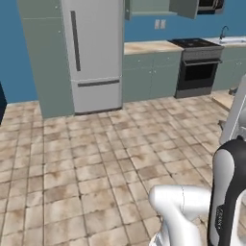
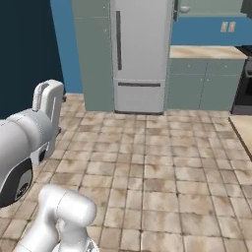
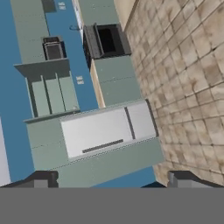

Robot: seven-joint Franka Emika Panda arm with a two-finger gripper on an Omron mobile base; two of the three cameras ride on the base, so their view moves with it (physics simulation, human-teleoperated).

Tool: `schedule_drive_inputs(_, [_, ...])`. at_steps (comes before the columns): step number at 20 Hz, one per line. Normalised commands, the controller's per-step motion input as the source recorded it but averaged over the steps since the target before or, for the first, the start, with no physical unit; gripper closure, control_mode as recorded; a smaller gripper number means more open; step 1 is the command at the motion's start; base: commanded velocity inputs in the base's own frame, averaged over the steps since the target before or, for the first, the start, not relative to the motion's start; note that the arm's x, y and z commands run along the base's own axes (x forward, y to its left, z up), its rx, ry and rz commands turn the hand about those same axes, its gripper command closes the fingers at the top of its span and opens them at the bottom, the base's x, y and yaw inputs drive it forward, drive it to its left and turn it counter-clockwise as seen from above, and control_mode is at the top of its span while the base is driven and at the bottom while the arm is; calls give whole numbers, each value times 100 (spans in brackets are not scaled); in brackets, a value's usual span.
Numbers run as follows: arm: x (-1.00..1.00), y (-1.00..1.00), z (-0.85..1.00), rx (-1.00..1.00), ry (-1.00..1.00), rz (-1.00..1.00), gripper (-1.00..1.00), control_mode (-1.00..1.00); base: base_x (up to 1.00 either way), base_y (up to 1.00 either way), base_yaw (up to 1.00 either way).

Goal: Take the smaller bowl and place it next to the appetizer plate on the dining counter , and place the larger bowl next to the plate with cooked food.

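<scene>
Your jaws [image 3: 107,180] stand spread wide with nothing between them; in the hand view the two dark tips rise far apart at the bottom edge. That camera is rolled on its side and looks across the tiled floor [image 1: 96,158] at the fridge [image 3: 107,131], the grey-green cabinets [image 3: 113,81] and the oven [image 3: 107,40]. From the base you face the same fridge [image 1: 93,53], with a short tabletop [image 1: 151,47] and the stove [image 1: 199,60] to its right.

Neither bowl is in front of you, nor either plate, and only part of the long island top shows, at the right edge. So you cannot tell from here where the task's things are, and nothing has been picked up yet.

The main risk is setting off the wrong way. The short tabletop by the stove looks marbled too, and you could mistake it for the dining island; it sits over cabinet fronts, which should warn you off.

A second risk is the arm [image 2: 29,142] itself. It is folded high and close over the base, and its elbow bulks large in the right base view. If you turn the base sharply near the cabinets or the fridge, that elbow could swing into them.

Third, with the hand camera rolled, left and right there mislead you; steering by it may send the hand sideways.
</scene>
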Motion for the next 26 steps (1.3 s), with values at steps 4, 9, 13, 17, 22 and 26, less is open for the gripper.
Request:
schedule_drive_inputs(4, [0, 0, 0, 0, 0, 0, -100, 100, 100, 9, 1])
schedule_drive_inputs(9, [0, 0, 0, 0, 0, 0, -100, 100, 100, 0, 4])
schedule_drive_inputs(13, [0, 0, 0, 0, 0, 0, -100, 100, 100, 0, 8])
schedule_drive_inputs(17, [0, 0, 0, 0, 0, 0, -100, 100, 100, 0, 7])
schedule_drive_inputs(22, [0, 0, 0, 0, 0, 0, -100, 100, 100, -15, 12])
schedule_drive_inputs(26, [0, 0, 0, 0, 0, 0, -100, 100, 100, -28, 14])
